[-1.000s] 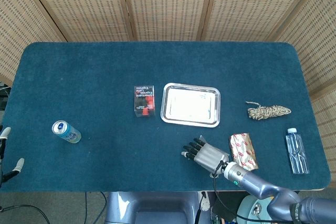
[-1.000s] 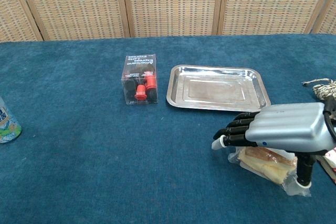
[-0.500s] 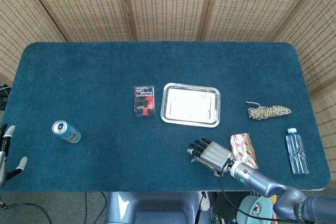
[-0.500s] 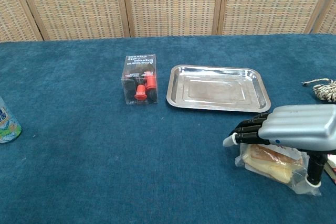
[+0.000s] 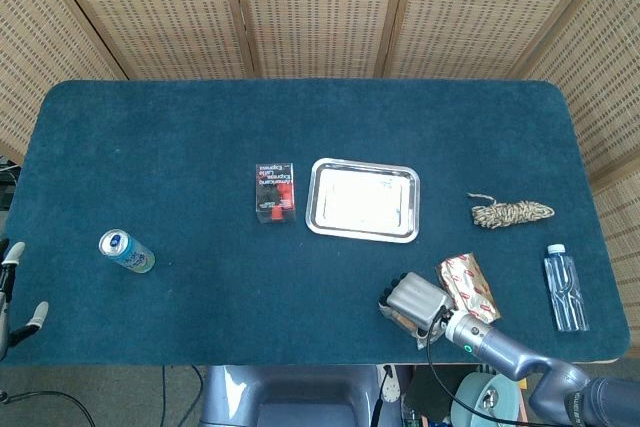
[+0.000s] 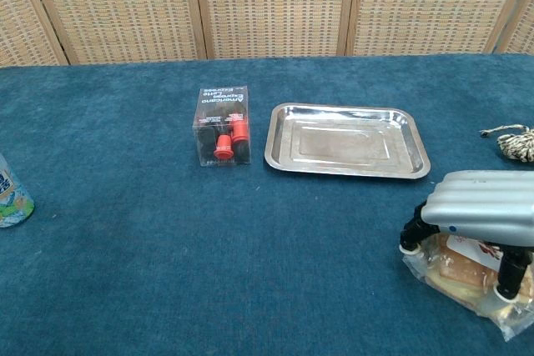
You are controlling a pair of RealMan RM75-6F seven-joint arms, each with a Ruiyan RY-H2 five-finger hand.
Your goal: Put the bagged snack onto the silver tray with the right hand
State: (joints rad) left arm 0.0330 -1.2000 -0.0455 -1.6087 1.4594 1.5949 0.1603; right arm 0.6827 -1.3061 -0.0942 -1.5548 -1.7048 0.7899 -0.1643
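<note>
At the far left edge of the desk (image 5: 180,147), well away from the silver tray (image 5: 363,200), the left hand (image 5: 14,292) is just showing beside the desk's rim; only pale fingertips are in view, holding nothing, and its fingers are apart. A blue and white can (image 5: 126,251) is standing upright well left of the silver tray, toward the near edge. Just beside the tray's left side, apart from it, a clear box (image 6: 223,125) with red pieces inside is standing on the blue cloth. The silver tray itself is sitting near the middle of the desk with nothing on it.

To the near right of the tray, the right hand (image 6: 477,219) is hanging over the bagged snack (image 6: 467,277), back upward. Its dark fingers (image 6: 411,238) are curling down to the bag's left end, with another coming down on the bag's right part; they are bearing on the wrapper, but whether they are truly clamping it cannot be told. The bagged snack is lying on the desk, clear of the tray.

Right of the tray a bundle of twine (image 5: 511,213) is lying, and farther right and nearer the edge a clear water bottle (image 5: 566,286) is lying on its side.
</note>
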